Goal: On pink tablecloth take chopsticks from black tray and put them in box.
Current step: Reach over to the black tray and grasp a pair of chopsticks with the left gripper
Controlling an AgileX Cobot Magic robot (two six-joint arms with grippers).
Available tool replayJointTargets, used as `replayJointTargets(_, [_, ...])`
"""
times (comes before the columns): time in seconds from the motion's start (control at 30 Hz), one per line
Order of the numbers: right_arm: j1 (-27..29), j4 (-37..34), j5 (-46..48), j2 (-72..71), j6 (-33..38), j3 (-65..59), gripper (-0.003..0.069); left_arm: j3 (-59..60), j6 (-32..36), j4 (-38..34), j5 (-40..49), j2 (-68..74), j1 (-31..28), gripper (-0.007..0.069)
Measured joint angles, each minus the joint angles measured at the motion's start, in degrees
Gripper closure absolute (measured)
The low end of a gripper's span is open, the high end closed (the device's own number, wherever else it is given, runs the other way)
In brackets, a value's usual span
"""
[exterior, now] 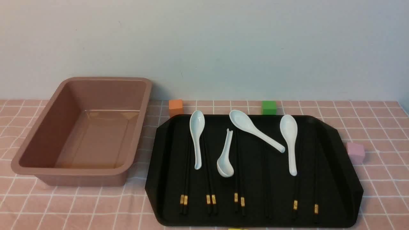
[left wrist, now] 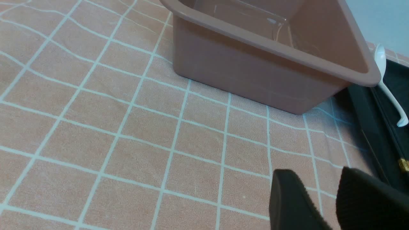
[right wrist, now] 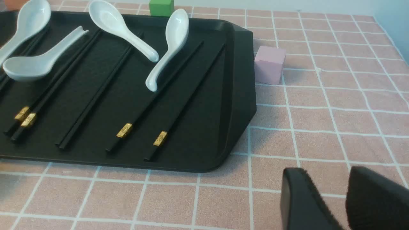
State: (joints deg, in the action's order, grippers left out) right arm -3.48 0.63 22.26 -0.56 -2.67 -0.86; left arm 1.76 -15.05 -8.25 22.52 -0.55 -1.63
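Observation:
Several black chopsticks (exterior: 211, 199) with gold bands lie lengthwise in the black tray (exterior: 338, 179) on the pink tablecloth (exterior: 80, 204). The empty box (exterior: 83, 180) stands left of the tray. Neither gripper shows in the front view. In the left wrist view my left gripper (left wrist: 314, 174) hangs open over bare cloth, near the box (left wrist: 243, 73) and the tray's left edge (left wrist: 364, 111); one gold band (left wrist: 403, 164) shows there. In the right wrist view my right gripper (right wrist: 326, 172) is open over the cloth, off the near right corner of the tray (right wrist: 198, 127), apart from the chopsticks (right wrist: 150, 102).
Several white spoons (exterior: 196, 134) lie on the tray, some across chopsticks. An orange cube (exterior: 175, 107) and a green cube (exterior: 269, 107) stand behind the tray. A pink cube (exterior: 355, 152) is at its right, and a yellow one (exterior: 238, 228) at the front edge.

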Motion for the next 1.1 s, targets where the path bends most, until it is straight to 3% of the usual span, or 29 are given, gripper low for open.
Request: replayJointTargets(1.1, [0.0, 0.0, 0.0, 0.0, 0.0, 0.0, 0.0419, 0.0, 0.0, -0.17, -2.27, 0.0, 0.0, 0.0386])
